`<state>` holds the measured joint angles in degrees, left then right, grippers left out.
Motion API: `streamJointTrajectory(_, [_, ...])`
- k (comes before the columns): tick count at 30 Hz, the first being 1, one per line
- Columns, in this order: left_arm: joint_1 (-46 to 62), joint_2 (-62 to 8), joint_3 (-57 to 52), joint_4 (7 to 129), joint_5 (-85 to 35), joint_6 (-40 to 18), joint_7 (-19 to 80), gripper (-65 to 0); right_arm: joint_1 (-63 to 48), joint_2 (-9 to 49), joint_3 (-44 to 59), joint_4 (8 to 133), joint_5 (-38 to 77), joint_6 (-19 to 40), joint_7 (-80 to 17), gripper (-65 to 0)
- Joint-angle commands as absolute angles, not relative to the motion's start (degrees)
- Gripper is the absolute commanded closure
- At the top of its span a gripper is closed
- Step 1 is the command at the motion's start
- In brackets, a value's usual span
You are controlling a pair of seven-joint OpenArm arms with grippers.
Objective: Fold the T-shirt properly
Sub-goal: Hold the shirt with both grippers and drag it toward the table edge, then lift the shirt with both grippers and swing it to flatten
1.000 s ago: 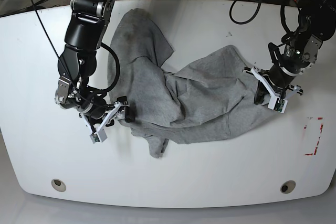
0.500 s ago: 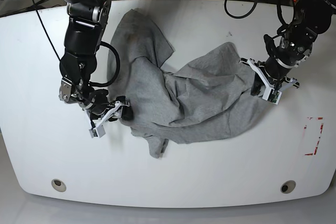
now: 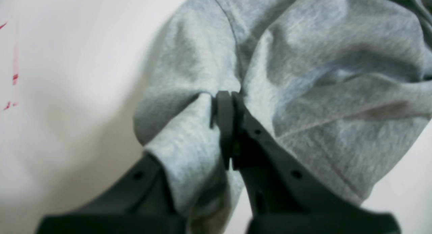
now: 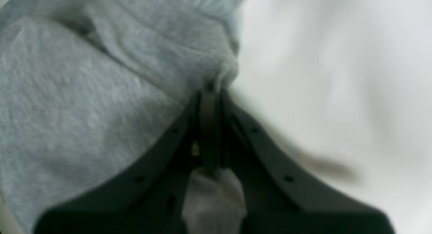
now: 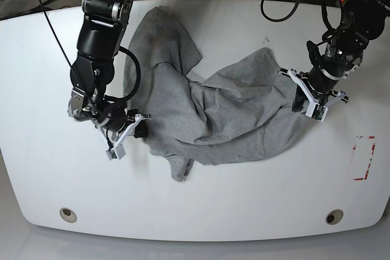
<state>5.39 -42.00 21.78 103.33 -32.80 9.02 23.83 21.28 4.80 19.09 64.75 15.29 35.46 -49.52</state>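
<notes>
Both grippers pinch the crumpled T-shirt (image 5: pixel 213 114) on the table (image 5: pixel 244 199).
The left gripper (image 5: pixel 303 105) holds one edge of it, the right gripper (image 5: pixel 141 127) holds the opposite edge.

No lettering can be read anywhere. The only sign is a red marked outline (image 5: pixel 364 158) on the counter (image 5: pixel 244 199), right of the shirt (image 5: pixel 213 114).

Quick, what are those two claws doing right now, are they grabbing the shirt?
Left gripper: closed, pinching a fold of the T-shirt.
Right gripper: closed, pinching the T-shirt's edge.
</notes>
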Motion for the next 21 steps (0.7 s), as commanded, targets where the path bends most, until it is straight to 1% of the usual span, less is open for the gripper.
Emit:
streamJointTrajectory(1, [4.4, -42.7, 18.4, 104.0, -32.2, 9.4, 22.2, 0.0, 23.3, 5.3, 19.1, 71.3, 16.7, 35.8, -50.0, 0.0])
streamJointTrajectory(5, [4.4, -39.7, 13.8, 103.1, -32.2, 9.4, 22.1, 0.0, 24.0, 5.4, 19.1, 77.1, 16.7, 35.9, -52.3, 0.0])
streamJointTrajectory(9, [3.9, -38.3, 9.6, 103.1, -32.2, 9.4, 22.1, 0.0, 27.0, 6.2, 19.0, 77.7, 16.7, 36.2, -53.7, 0.0])
streamJointTrajectory(12, [0.1, -38.4, 9.9, 102.8, -32.1, 9.4, 22.2, 0.0, 29.5, 7.7, 18.2, 77.7, 16.9, 36.3, -53.7, 0.0])
streamJointTrajectory(16, [-4.4, -38.5, 10.2, 100.6, -32.1, 9.4, 22.3, 0.0, 33.6, 9.5, 13.3, 77.8, 16.9, 36.4, -53.5, 0.0])
streamJointTrajectory(21, [-10.9, -38.7, 10.0, 99.9, -32.1, 9.4, 22.6, 0.0, 40.8, 9.7, 9.4, 77.8, 16.9, 39.1, -53.6, 0.0])
